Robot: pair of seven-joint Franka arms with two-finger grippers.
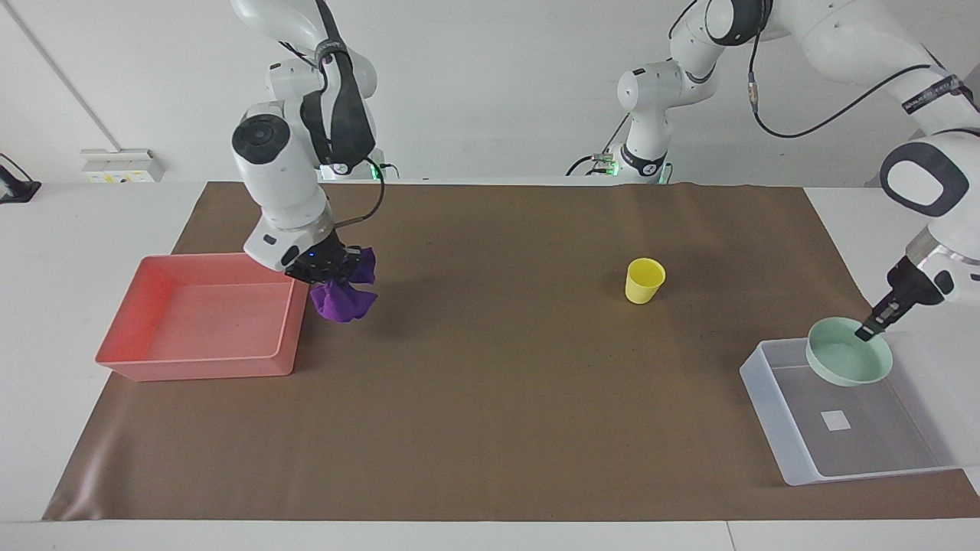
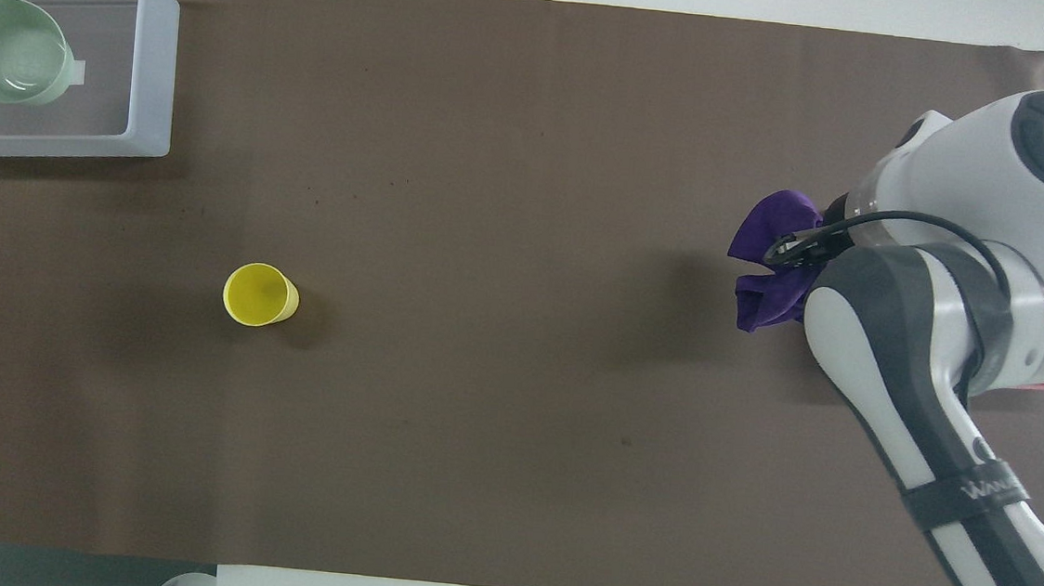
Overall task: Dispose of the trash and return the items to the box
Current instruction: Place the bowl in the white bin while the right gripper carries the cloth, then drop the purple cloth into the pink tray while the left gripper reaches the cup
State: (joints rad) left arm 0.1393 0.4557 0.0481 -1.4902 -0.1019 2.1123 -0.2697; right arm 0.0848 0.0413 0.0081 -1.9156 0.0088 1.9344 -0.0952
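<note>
My right gripper (image 1: 328, 274) is shut on the purple cloth wad (image 1: 342, 300) and holds it in the air beside the pink-red tray's edge; the wad also shows in the overhead view (image 2: 772, 257). My left gripper (image 1: 869, 330) is shut on the rim of the mint-green bowl (image 1: 848, 361) and holds it over the translucent box (image 1: 773, 413). In the overhead view the bowl (image 2: 9, 62) is over the box (image 2: 155, 50), partly covering its white label. The yellow cup (image 1: 644, 280) stands upright on the brown mat, apart from both grippers.
The pink-red tray (image 1: 199, 317) sits at the right arm's end of the table; in the overhead view my right arm covers most of it. The brown mat (image 1: 498, 383) covers the table's middle.
</note>
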